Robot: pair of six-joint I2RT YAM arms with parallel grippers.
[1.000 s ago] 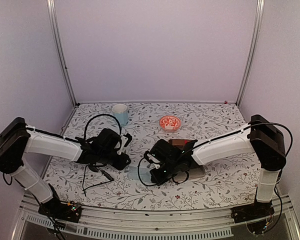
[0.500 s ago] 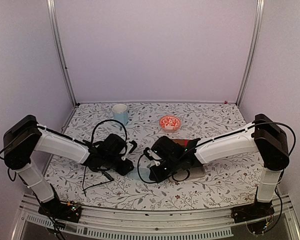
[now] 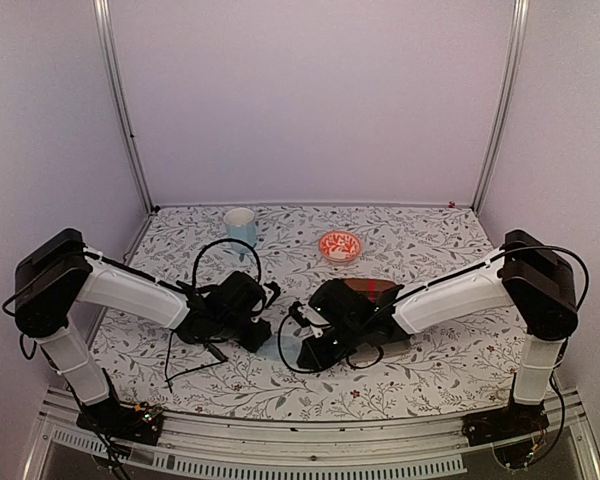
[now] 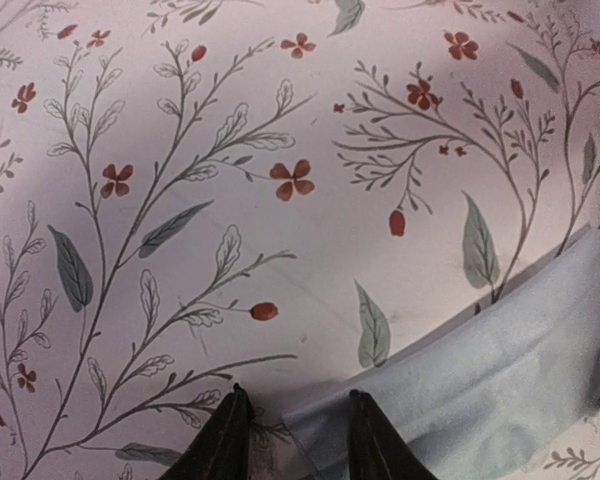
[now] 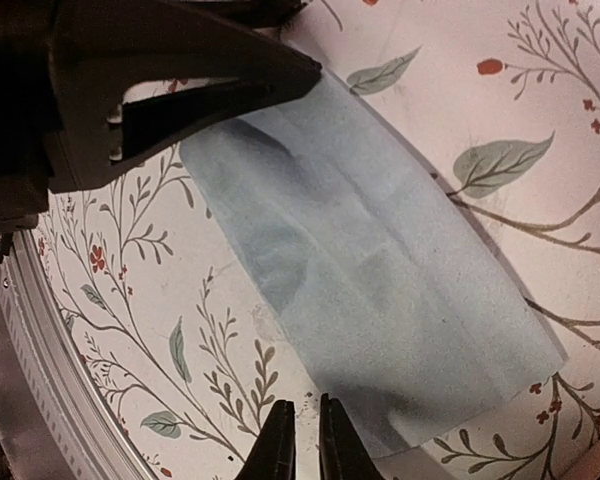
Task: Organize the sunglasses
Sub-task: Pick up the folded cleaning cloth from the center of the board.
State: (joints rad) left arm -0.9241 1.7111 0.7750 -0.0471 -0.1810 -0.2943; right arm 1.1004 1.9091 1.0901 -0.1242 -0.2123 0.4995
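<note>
The black sunglasses [image 3: 202, 352] lie on the flowered table, thin arms spread, partly under my left arm. A light blue cloth [image 3: 277, 347] lies flat between the two grippers. My left gripper [image 4: 298, 400] is low over the table and open, with one corner of the cloth [image 4: 500, 370] lying between its fingers. My right gripper [image 5: 303, 408] is shut to a narrow slit at the cloth's [image 5: 380, 270] opposite edge, holding nothing. The left gripper's fingers [image 5: 230, 75] show in the right wrist view at the cloth's far corner.
A brown case with a red band [image 3: 372, 290] sits behind my right arm. A pale mug [image 3: 241, 226] and a red patterned bowl [image 3: 340, 245] stand at the back. The table's front rail [image 3: 280, 455] runs along the near edge.
My left arm has swung right and lowered its gripper to the cloth's corner. My right gripper has shifted slightly toward the near edge of the cloth.
</note>
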